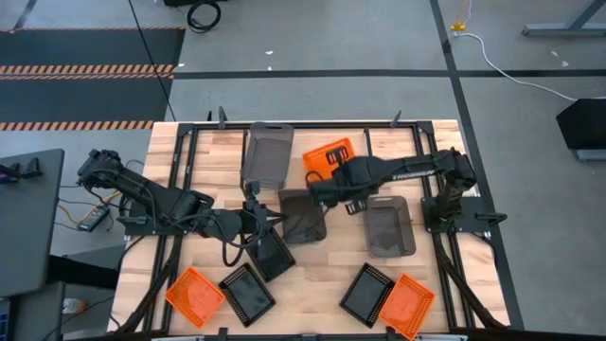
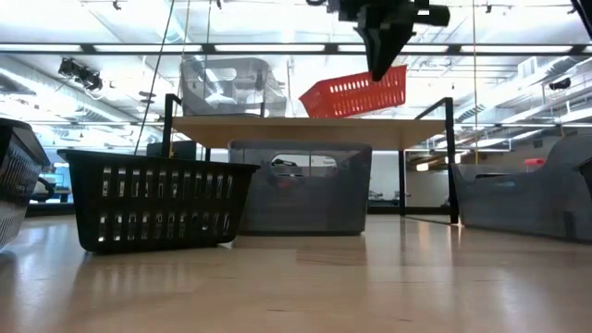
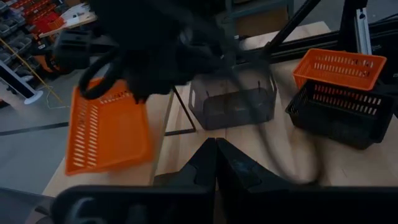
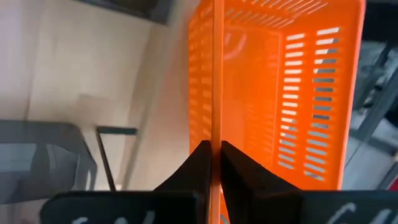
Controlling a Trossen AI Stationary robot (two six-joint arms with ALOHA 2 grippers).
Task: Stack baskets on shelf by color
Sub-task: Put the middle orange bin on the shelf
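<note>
A black mesh basket (image 2: 159, 202) with slotted walls stands nearest the low camera, on the pale wooden table (image 2: 305, 287). Behind it rises the shelf (image 2: 310, 129), a light wooden plank on thin black metal legs. On the shelf sits a solid grey basket (image 2: 227, 88), smooth-walled and slightly translucent; under the plank stands another grey basket (image 2: 301, 188), and a third (image 1: 389, 225) lies on the table to the right.

The right pincer (image 4: 213, 155) is closed on the thin rim of an orange mesh basket (image 4: 280, 87), holding it tilted, with one end low over the shelf's right part, beside the grey one. The right wrist view shows the fingers pinching the wall, which the low view does not.

The left pincer (image 3: 216, 152) is closed on nothing, high over the table near the shelf's front.

Only the high view shows the table's front edge: two orange baskets (image 1: 194, 296) (image 1: 408, 305) at the ends, with two black ones (image 1: 246, 294) (image 1: 367, 294) between them.
</note>
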